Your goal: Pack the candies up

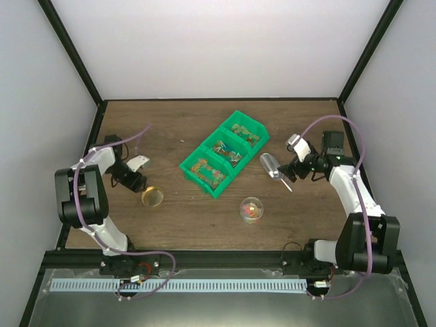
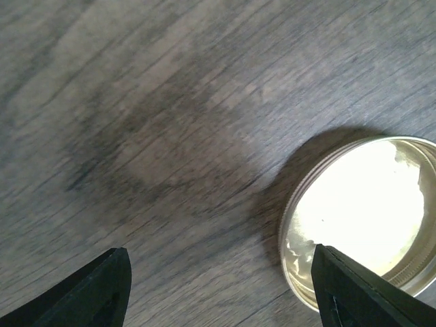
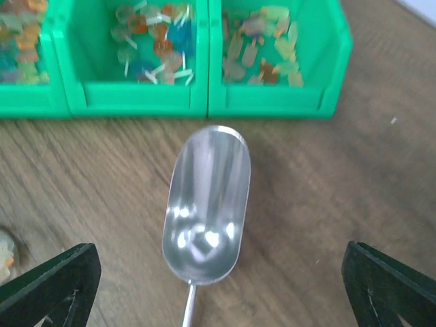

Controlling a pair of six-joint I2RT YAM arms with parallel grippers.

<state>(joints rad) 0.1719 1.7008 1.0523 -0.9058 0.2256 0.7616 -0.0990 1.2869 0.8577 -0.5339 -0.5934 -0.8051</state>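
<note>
Small mixed-colour candies (image 3: 153, 41) lie in the three compartments of a green bin (image 1: 201, 181), and some fill a clear round jar (image 1: 251, 210) in front of it. An empty metal scoop (image 3: 206, 204) lies on the table, bowl toward the bin. My right gripper (image 3: 221, 293) is open wide above the scoop's handle end, holding nothing; in the top view this gripper (image 1: 289, 169) sits just right of the scoop (image 1: 270, 165). My left gripper (image 2: 221, 293) is open and empty over bare wood, its right finger over the edge of a gold lid (image 2: 368, 218).
The gold lid (image 1: 152, 196) lies upside down left of the bin, just below and right of the left gripper (image 1: 138, 184). The jar's edge shows at the left of the right wrist view (image 3: 5, 252). Black frame posts and white walls enclose the wooden table (image 1: 177, 225).
</note>
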